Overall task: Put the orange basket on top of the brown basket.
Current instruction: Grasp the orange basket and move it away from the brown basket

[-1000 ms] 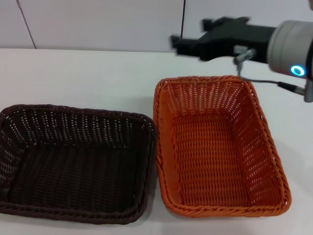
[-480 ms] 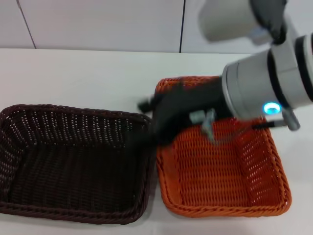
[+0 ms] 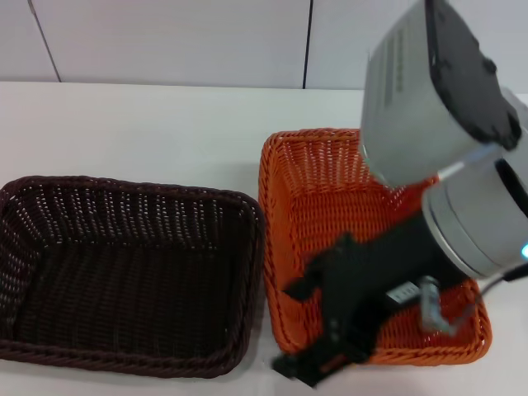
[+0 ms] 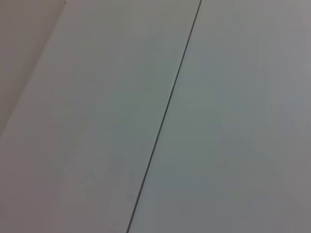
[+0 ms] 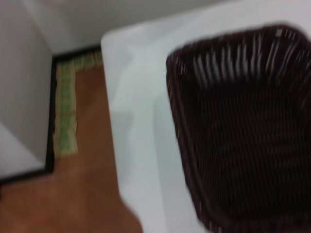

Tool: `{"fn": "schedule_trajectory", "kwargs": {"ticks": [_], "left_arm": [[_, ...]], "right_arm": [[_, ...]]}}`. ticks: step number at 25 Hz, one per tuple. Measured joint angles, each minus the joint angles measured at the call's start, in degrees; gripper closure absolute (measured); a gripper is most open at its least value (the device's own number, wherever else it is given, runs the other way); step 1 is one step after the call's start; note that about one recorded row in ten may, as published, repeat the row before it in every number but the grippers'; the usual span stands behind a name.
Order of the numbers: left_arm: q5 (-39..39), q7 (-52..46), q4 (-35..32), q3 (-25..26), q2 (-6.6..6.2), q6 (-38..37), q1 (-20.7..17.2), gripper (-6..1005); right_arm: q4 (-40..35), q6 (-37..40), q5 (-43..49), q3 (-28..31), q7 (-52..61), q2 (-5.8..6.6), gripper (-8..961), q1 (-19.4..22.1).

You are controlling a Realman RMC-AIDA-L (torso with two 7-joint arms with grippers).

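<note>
The right pincer (image 3: 318, 342) is hanging over the near corner of the bright orange woven rectangular basket (image 3: 330, 198), nearest the very dark brown woven rectangular basket (image 3: 124, 272); it is open. Both baskets are sitting side by side on the white worktop (image 3: 148, 132). Grip the braided rim squarely, lift level, clear the brown rim, then lower centred. The left arm is out of view.

- A white surface (image 3: 148, 124) fills the foreground, smooth and evenly lit.
- Behind it stands a pale panelled wall (image 3: 165, 37), split by thin dark vertical seams (image 3: 308, 41).
- Beside the surface's edge lies a reddish-brown floor (image 5: 82, 184).
- A strip of green patterned tile (image 5: 65, 111) runs along a dark border by a light wall (image 5: 22, 87).
</note>
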State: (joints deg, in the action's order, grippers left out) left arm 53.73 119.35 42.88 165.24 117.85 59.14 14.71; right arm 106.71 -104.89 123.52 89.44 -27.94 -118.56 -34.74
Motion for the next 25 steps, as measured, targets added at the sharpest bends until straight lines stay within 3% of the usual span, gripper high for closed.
{"fn": "schedule_trajectory", "kwargs": {"ticks": [3,8,10,19,21,25], "left_arm": [[-0.7,0.1,-0.4,0.0,-0.04,-0.1,0.4,218],[-1.9,0.1,-0.7,0.0,-0.04,0.0,1.2,218],[-2.3,0.1,-0.7,0.0,0.03,0.2,1.3,217],[-3.0,-0.2,-1.3,-0.1,0.17,1.0,1.0,217],[-3.7,-0.2,-1.3,-0.1,0.20,1.8,0.7,217],[-4.1,-0.3,-1.3,-0.1,0.27,2.5,0.5,217]], "right_arm": [[0.0,-2.4,3.3,-1.3,-0.1,0.35,202,-0.3],[-3.0,-2.8,7.4,-6.8,-0.8,2.55,206,-0.7],[-4.7,-2.8,9.0,-8.3,-1.6,2.90,208,-0.9],[-11.7,-2.5,15.7,-11.1,-5.1,2.41,215,-3.3],[-15.0,-2.4,18.4,-11.2,-7.2,1.15,217,-4.4],[-16.2,-2.3,19.8,-11.5,-8.4,0.40,220,-4.7]]}}
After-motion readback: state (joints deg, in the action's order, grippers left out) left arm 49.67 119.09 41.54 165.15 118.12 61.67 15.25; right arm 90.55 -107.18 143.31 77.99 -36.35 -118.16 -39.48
